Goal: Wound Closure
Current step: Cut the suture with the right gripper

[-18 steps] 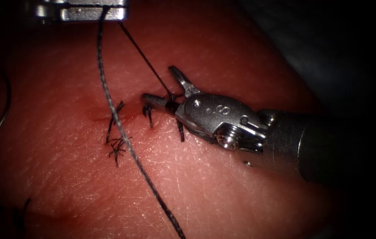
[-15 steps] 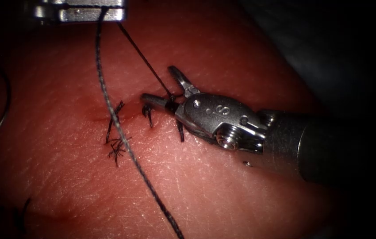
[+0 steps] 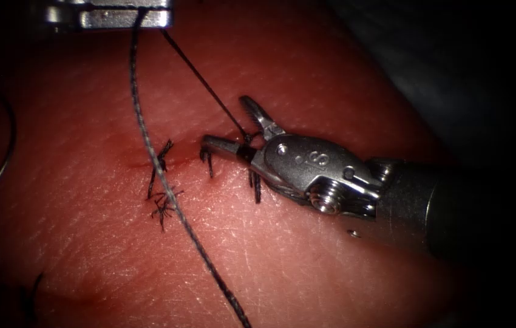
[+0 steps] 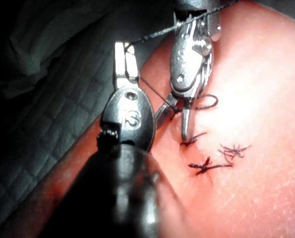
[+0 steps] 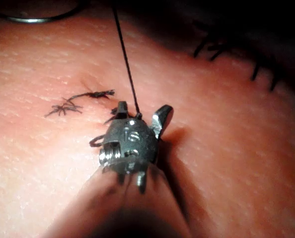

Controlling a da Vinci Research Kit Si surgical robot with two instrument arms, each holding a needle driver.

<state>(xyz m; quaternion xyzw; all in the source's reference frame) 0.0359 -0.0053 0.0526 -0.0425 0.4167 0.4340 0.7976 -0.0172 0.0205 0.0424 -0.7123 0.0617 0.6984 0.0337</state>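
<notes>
The right tool (image 3: 224, 121) sat with its jaws spread wide, one on each side of a taut strand and holding nothing, its lower jaw lying low over the tissue (image 3: 306, 255) near the middle of the endoscope frame. That strand of thread (image 3: 200, 76) rose from a loop wound around the lower jaw, just to the right of the cut (image 3: 142, 161), and ran diagonally to the upper left. There the left tool (image 3: 109, 15) had its jaws clamped on the thread. The left wrist view showed the same grip (image 4: 121, 62). A thicker, slack run of thread (image 3: 149, 146) dropped from the same jaws, crossed the cut and left the frame at the bottom centre. Frayed cut ends of thread (image 3: 162, 206) lay on the tissue beside the cut, touching that slack run.

The needle (image 3: 10, 149) lay free at the far left edge of the frame, well apart from both tools, held by neither and not in the tissue (the right wrist view showed it resting flat (image 5: 38, 19)).

As a judgement, working well here would mean the left tool keeping the strand tight and straight. The open jaws should stay square to the strand and clear of the skin, with the slack run kept out of them.
</notes>
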